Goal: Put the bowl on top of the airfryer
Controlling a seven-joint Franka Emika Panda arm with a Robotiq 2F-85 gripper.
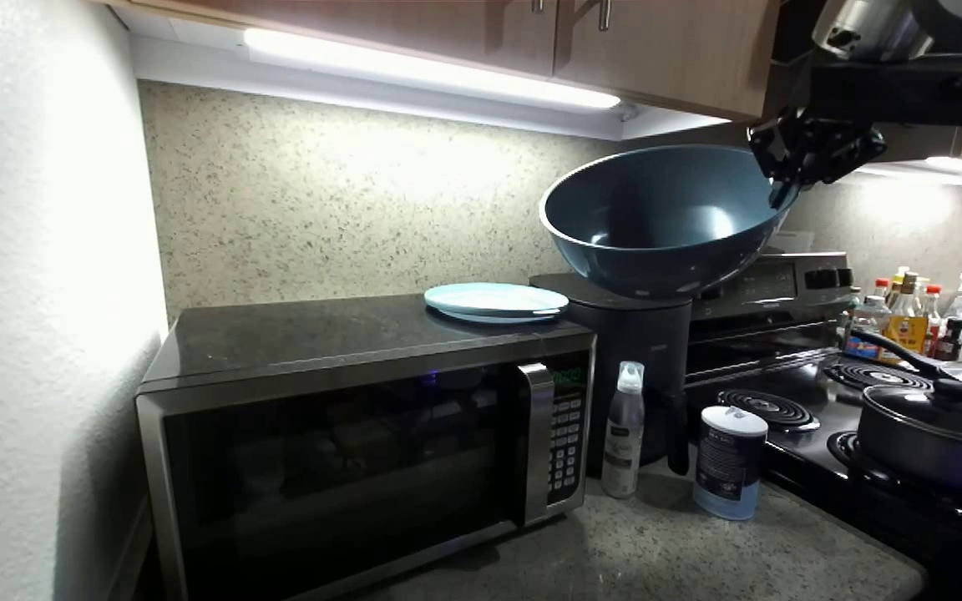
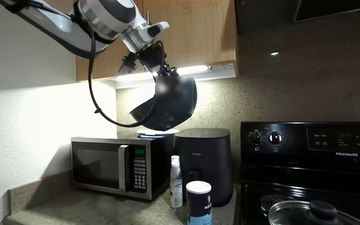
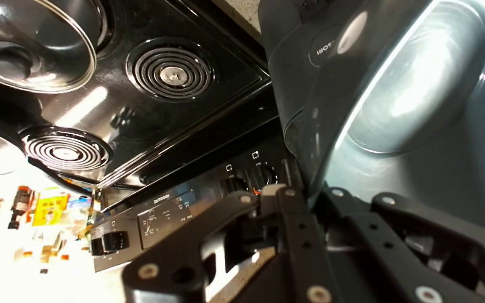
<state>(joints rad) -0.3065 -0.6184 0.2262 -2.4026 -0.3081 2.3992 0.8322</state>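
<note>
Black fingers (image 3: pixel 294 227), fitted with bright round pins, stand nearest the camera in the wrist view, with the pale rim of the bowl (image 1: pixel 656 221) running between their tips. The bowl is round, deep, glossy and dark teal-blue, with a flat circular base inside. The airfryer (image 2: pixel 209 165) is an upright black box with rounded corners and a dull finish. The microwave (image 1: pixel 347 484) has a dark glass door, silvery frame and bar handle; a shallow pale plate (image 1: pixel 489 298) rests on top. The speckled grey countertop (image 1: pixel 656 563) carries both appliances, plus a slim silvery can (image 1: pixel 625 434) and a cylindrical, white-topped canister (image 1: pixel 730 467). The stove (image 2: pixel 292 162) is gloss black with coil burners and bears a glass-lidded pot (image 1: pixel 932 451).

Readable markings: "COSORI" on the airfryer, "FRIGIDAIRE" on the stove, "SEA" on the canister, green digits on the microwave. Print on the can is too small to read.

Grip: the fingers are clamped on the wall of the bowl at its rim, one inside and one outside, with little gap between. Blur hides this contact in an exterior view. The bowl hangs tilted in the air, higher than the top of the airfryer and apart from it; whether it is squarely over it cannot be told.
</note>
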